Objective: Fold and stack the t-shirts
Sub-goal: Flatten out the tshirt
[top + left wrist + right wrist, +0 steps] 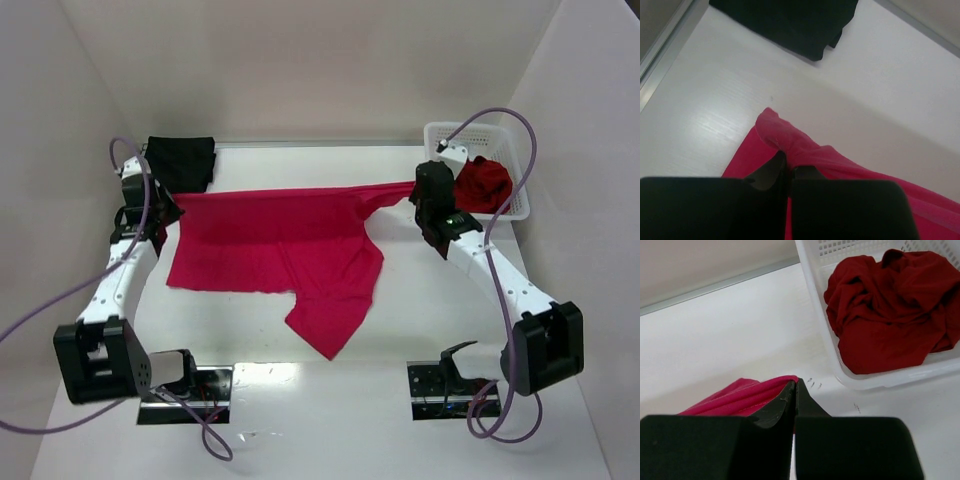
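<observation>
- A spread t-shirt (270, 250) lay across the middle of the table (330, 430), between the two arms.
- The left gripper (172, 208) sat at its far-left corner, and the right gripper (416, 192) at its far-right corner.
- A basket (436, 130) stood at the far right, with a bunched t-shirt (485, 185) inside.
- A third t-shirt (180, 160) lay in the far-left corner, behind the left gripper.

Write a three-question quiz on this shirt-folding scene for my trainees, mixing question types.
1. True or false: the dark red t-shirt lies in the white basket.
2. Both the left gripper and the right gripper are shut on: A) the basket rim, B) the crimson-pink t-shirt, C) nothing.
3. Short answer: what colour is the far-left t-shirt?
Key: 1 true; 2 B; 3 black.
</observation>
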`<state>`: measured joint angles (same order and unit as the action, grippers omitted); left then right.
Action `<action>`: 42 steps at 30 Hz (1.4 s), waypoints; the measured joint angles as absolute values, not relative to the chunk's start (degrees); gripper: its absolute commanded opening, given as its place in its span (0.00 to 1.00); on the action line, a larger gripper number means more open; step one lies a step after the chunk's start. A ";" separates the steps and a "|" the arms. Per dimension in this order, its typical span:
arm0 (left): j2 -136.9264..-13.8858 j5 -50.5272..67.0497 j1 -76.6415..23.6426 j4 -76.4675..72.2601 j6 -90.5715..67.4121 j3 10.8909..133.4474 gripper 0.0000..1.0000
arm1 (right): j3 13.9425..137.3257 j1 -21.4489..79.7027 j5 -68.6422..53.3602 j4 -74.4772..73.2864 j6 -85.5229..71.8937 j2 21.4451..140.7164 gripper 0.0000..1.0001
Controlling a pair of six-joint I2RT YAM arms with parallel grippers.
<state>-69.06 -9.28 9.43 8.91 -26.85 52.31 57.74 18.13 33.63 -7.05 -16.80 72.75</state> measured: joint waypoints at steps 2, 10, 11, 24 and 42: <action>-74.32 -9.34 9.26 6.17 -26.37 55.05 0.00 | 58.02 18.13 33.65 -5.26 -17.17 74.41 0.00; -77.95 -9.19 8.67 1.69 -24.95 63.18 0.00 | 66.41 18.06 33.82 -4.82 -16.43 75.61 0.00; -77.01 -9.17 8.67 1.58 -24.58 63.81 0.00 | 66.94 18.06 33.82 -4.67 -16.34 75.05 0.00; -39.29 -4.99 8.25 6.68 -22.44 67.72 0.00 | 74.91 18.09 29.02 -6.68 -8.62 45.17 0.00; -35.88 -3.64 8.32 17.06 -25.89 68.14 0.00 | 76.95 17.82 26.83 -9.08 -4.45 46.59 0.00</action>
